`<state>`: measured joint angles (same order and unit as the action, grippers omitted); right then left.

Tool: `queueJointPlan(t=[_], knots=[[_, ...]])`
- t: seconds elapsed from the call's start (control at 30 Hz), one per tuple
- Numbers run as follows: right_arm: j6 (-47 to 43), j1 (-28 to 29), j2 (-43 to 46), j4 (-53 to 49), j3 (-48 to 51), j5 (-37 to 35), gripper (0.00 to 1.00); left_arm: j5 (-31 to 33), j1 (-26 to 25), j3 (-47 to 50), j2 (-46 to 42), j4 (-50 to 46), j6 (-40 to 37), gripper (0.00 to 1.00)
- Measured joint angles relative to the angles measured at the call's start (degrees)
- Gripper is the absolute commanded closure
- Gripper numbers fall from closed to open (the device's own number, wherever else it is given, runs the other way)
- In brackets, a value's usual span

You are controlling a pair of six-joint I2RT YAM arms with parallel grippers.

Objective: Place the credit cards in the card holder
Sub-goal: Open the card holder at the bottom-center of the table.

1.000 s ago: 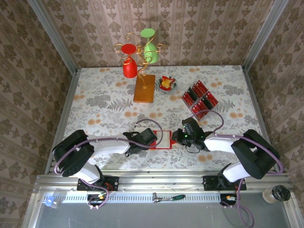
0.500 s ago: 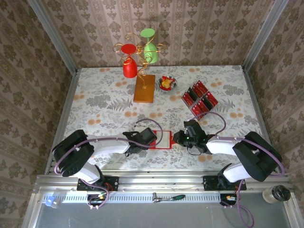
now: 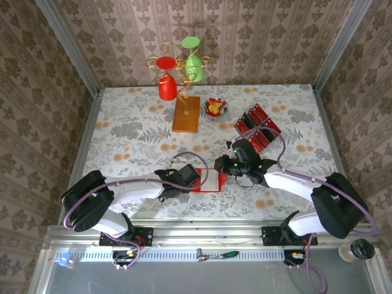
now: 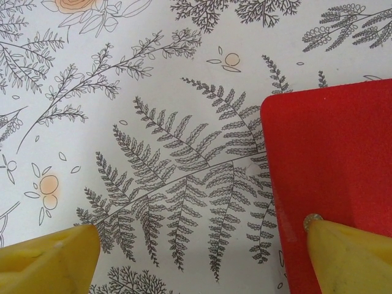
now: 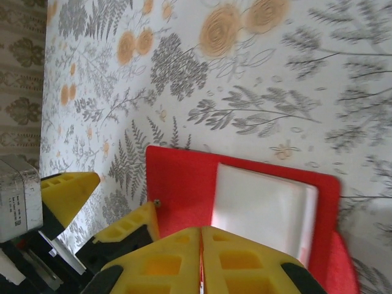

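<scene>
Card holder (image 5: 180,184) is sitting pinned under one spread left gripper (image 4: 199,245) jaw; right gripper's (image 5: 201,257) shut jaws above risk knocking it loose.

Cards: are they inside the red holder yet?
Not yet. Done: the card holder lies open, pale inside up. In hand: the open left hand has one finger on its edge; the shut right hand hovers over it. Left: the credit cards lie loose, outside it.

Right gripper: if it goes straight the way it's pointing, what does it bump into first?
Most likely the card holder. The shut right gripper points right at its pale inside, close ahead, though the gap between them is hard to judge.
</scene>
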<state>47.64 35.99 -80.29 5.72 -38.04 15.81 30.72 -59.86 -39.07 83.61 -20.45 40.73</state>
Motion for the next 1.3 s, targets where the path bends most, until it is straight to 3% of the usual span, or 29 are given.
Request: queueJointPlan(t=[0.3,0.73,1.3], knots=[[-0.59,5.53,-10.84,0.20,-6.71,2.64,0.94,0.22,0.07,0.13,0.00,-0.42,0.02,0.10],[1.68,6.82,-22.49,4.61,-10.03,4.87,0.97,0.22,0.33,0.35,-1.29,-0.59,0.02,0.09],[4.63,6.82,-24.30,8.44,-10.01,5.70,0.97,0.17,0.70,-1.79,-3.52,-0.52,-1.25,0.13]])
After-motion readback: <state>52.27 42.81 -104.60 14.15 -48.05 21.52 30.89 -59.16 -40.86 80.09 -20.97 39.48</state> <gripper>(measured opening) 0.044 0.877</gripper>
